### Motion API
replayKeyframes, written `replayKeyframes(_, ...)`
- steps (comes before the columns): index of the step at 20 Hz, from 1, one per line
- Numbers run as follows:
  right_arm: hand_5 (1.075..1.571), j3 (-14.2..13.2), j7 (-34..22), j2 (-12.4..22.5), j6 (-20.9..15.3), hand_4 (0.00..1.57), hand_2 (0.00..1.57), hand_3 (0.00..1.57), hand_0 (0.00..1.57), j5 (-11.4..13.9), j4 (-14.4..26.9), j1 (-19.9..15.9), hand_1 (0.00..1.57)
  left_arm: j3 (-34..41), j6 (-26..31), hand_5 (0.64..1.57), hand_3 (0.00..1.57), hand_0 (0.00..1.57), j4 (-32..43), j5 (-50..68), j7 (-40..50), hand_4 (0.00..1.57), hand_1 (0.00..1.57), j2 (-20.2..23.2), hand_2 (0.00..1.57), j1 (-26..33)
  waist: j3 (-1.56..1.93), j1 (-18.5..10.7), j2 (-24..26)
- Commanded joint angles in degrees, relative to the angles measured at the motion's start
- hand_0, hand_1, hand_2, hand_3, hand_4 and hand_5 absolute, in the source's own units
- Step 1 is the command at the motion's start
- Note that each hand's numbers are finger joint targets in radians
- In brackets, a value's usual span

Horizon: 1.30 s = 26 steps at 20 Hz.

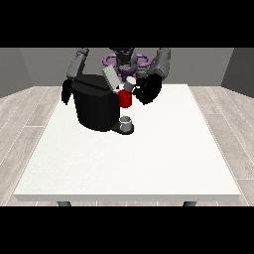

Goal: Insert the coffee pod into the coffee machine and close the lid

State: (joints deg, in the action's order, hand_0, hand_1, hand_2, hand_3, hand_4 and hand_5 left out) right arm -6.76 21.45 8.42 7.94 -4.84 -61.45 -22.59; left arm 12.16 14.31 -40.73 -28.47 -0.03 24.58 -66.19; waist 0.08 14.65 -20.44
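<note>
1. I see the coffee machine, a black body, standing on the white counter toward its far side, left of the middle in the front view.
2. Its lid stands tilted up and open, a pale flap above the machine's top.
3. A red part sits at the machine's front, just below the lid; a small grey cup stands on the drip base under it.
4. The coffee pod, small and pale, is at the top of the red part, touching the hand at the view's right.
5. That hand's fingers look curled toward the pod; I read them as clamped on it.
6. The hand at the view's left hangs beside the machine's left edge, above the counter. Whether its fingers are apart or together I cannot tell.
</note>
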Motion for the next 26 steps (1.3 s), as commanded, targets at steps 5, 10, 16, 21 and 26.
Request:
replayKeyframes(5, 1.571, -1.87, 1.03, 0.99, -0.94, 0.27, 0.00, 0.00, 0.00, 0.24, 5.30, -3.24, 0.00, -0.95, -4.68, 1.571, 1.39, 1.39, -1.06, -1.38, 1.79, 0.59, 1.39, -2.68, 1.43, -2.61, -0.04, -0.58, -1.39)
replayKeyframes(10, 1.571, 0.82, -2.38, -2.31, -4.09, 0.24, 0.00, 0.00, 0.00, 1.79, 2.38, -4.68, 0.00, 0.99, -4.52, 1.571, 1.26, 1.37, 1.64, -0.24, 0.79, 0.55, 1.37, -1.39, 1.38, -3.01, -0.08, 1.24, -1.24)
replayKeyframes(16, 1.571, -6.14, 5.07, 2.98, 2.52, 0.35, 0.00, 0.00, 0.00, -3.19, 11.51, 1.41, 0.00, 0.24, -0.78, 1.571, 0.00, 0.00, -4.49, 5.37, -7.44, 0.00, 0.00, -9.58, 0.00, 6.97, -0.03, -7.28, 3.86)
replayKeyframes(21, 1.571, -7.39, 5.92, 3.54, 2.57, 0.24, 0.00, 0.00, 0.00, -3.24, 15.11, 8.30, 0.00, 0.98, 1.89, 1.571, 0.00, 0.00, -6.33, 10.66, -10.12, 0.00, 0.00, -16.40, 0.00, 17.27, -0.06, -14.09, 14.02)
replayKeyframes(26, 1.571, -8.48, 7.39, 4.79, 4.05, 0.27, 0.00, 0.00, 0.00, -3.85, 15.86, 14.28, 0.00, 1.86, 3.89, 1.571, 0.00, 0.00, -7.64, 15.44, -16.10, 0.14, 0.00, -22.08, 0.00, 29.24, -0.08, -17.51, 22.37)
